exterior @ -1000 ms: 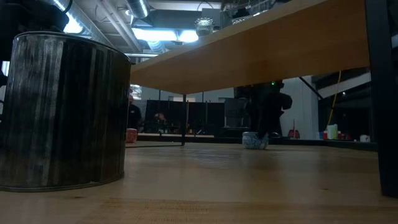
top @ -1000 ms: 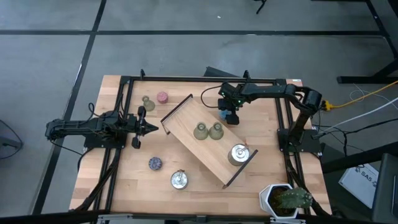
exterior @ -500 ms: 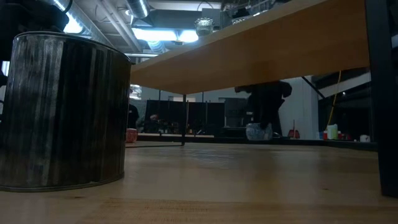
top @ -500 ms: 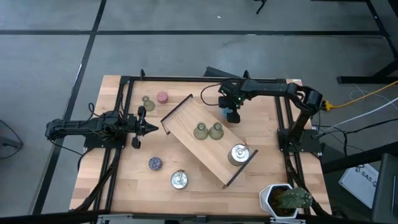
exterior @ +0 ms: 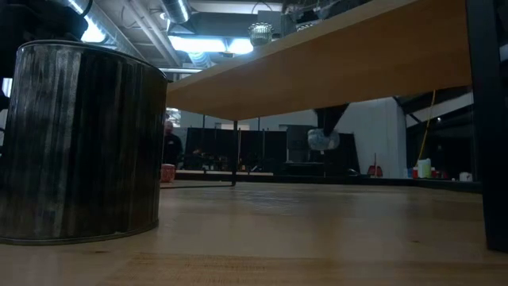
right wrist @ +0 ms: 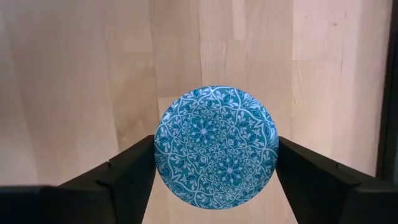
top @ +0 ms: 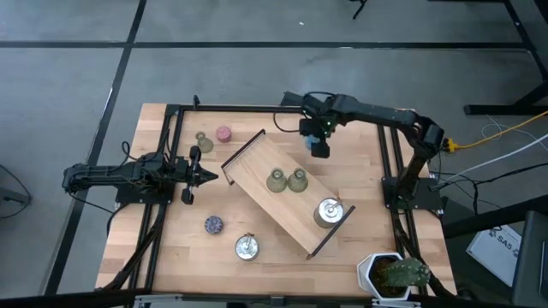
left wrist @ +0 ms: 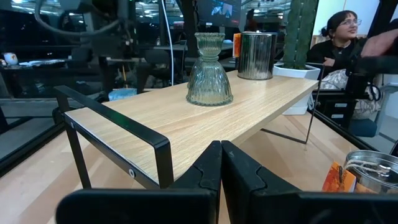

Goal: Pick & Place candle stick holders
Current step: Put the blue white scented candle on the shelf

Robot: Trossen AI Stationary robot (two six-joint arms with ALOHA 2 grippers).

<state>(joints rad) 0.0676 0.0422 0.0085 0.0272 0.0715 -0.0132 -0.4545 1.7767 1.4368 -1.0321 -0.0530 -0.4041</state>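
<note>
The left tool rests pinched together at the left of the surface, holding nothing. Right of it, the wooden tray carries two green holders and a silver holder. The right tool holds the blue holder lifted over bare board beside the tray's upper-right edge. I would lower it upright onto bare board, away from the green pair, before letting go.

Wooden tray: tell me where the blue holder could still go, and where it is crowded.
The wooden tray is bare at its upper-left end, between the rim and the two green holders. Its lower-right end is taken by a silver holder. The right end effector carries the blue holder beside the tray's upper edge.
</note>
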